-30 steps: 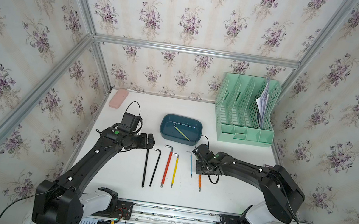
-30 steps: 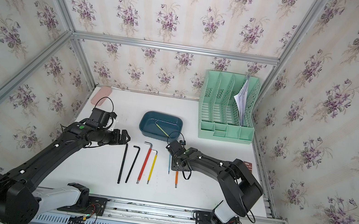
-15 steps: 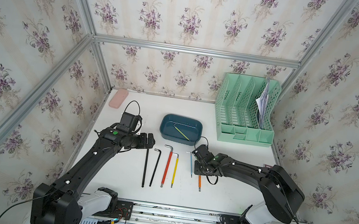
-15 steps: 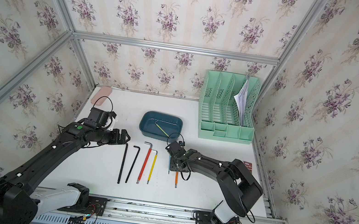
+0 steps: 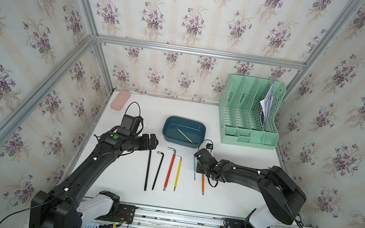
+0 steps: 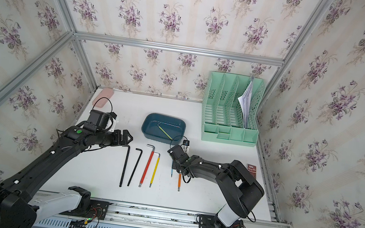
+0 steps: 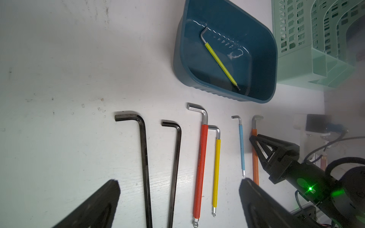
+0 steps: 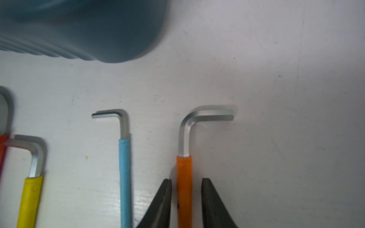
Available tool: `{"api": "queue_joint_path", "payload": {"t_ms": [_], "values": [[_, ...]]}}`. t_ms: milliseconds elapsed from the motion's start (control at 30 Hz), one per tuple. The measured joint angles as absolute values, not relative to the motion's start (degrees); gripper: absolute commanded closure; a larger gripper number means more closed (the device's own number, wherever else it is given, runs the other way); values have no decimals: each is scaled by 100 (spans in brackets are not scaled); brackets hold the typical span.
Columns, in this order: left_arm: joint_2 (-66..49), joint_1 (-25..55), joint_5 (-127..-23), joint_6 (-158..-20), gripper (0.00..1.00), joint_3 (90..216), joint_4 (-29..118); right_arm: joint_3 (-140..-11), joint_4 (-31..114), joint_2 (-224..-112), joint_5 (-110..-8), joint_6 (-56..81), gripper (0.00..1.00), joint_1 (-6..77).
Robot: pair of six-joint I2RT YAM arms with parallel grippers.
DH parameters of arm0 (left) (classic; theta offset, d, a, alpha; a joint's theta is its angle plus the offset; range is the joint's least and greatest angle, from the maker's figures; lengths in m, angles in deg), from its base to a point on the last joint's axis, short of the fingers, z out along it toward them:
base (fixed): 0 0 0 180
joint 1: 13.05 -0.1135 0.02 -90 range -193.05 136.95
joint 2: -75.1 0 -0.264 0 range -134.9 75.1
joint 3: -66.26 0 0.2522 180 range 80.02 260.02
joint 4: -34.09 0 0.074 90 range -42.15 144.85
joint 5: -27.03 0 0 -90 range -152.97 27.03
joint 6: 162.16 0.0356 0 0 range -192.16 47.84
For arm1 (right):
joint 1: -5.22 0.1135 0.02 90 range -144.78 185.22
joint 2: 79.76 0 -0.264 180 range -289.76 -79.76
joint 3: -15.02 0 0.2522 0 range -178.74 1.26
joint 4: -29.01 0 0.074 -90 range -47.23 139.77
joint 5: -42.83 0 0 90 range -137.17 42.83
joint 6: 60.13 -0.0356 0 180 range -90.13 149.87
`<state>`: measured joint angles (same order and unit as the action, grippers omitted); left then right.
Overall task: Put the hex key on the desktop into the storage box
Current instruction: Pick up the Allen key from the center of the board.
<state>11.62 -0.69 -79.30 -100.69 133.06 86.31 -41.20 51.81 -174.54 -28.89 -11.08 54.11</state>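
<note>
Right wrist view: right gripper (image 8: 186,179) straddled the orange hex key (image 8: 184,197) near the storage box (image 8: 88,29), jaws narrow, not yet pinching. One green key (image 7: 220,59) lay inside; six sat on the desktop (image 8: 276,79). Left gripper (image 7: 178,181) gaped empty.

Right end effector (image 5: 201,171) sits over the orange hex key (image 5: 202,184).

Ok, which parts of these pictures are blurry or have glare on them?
Right wrist view: the storage box is out of focus, while the orange hex key looks sharp. Left wrist view: a bright streak of glare runs along the storage box's inner wall, and the file rack side looks hazy. Both top views: evenly lit, sharp.
</note>
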Motion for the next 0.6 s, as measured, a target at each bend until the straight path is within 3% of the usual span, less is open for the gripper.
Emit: {"api": "queue_joint_path", "payload": {"t_ms": [167,600], "values": [[1485,-69,-7672,-10251,1,13227,8491,-4037,5113,-17345,-2917,-1191,100,5424],[1631,-67,-7391,-10249,1,13301,8589,-4035,5710,-16897,-3505,-1256,100,5435]]}}
